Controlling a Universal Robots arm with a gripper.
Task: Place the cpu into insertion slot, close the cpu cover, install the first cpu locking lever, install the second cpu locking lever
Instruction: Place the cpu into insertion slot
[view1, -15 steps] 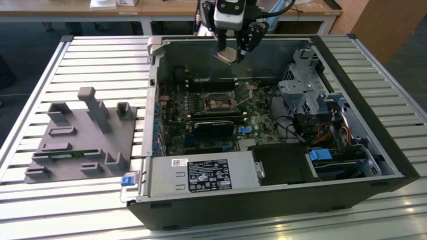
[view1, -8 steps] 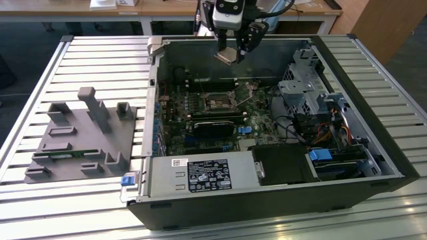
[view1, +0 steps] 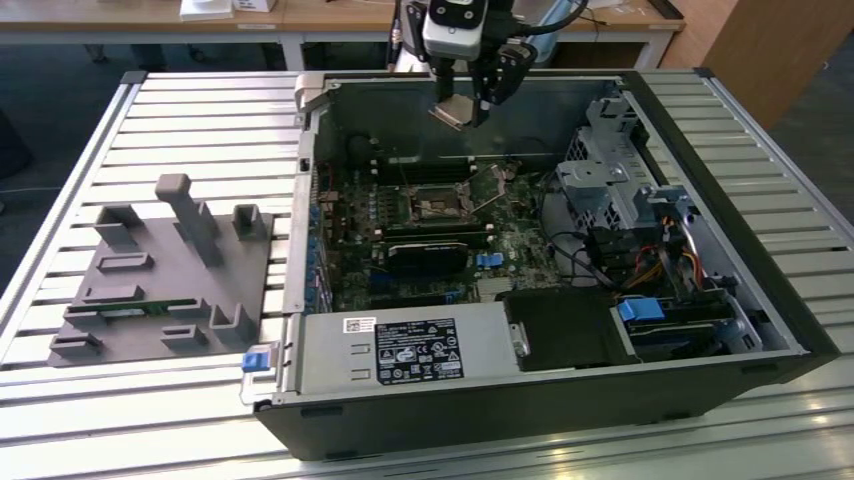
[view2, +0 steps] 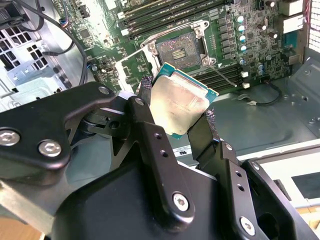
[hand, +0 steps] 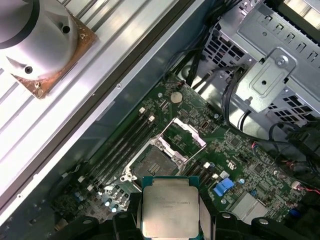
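Note:
My gripper (view1: 463, 100) hangs above the far wall of the open computer case, shut on the cpu (view1: 451, 112). In both wrist views the pale metal-faced chip (view2: 180, 105) (hand: 170, 205) sits pinched by its edges between the two black fingers (view2: 145, 115). It is held in the air, apart from the green motherboard. The insertion slot (view1: 438, 205) (view2: 179, 48) (hand: 155, 162) lies below, dark centre showing inside its silver rim. The cpu cover (hand: 186, 134) stands tilted up beside the socket. A thin locking lever (view1: 489, 204) sticks up at an angle next to it.
Memory slots (hand: 125, 145) run along the socket. Inside the case are a black card (view1: 430, 255), a grey drive cage (view1: 601, 180), cables (view1: 587, 255) and the power-supply box (view1: 400, 350). A grey fixture tray (view1: 160, 270) lies on the slatted table at the exterior view's left.

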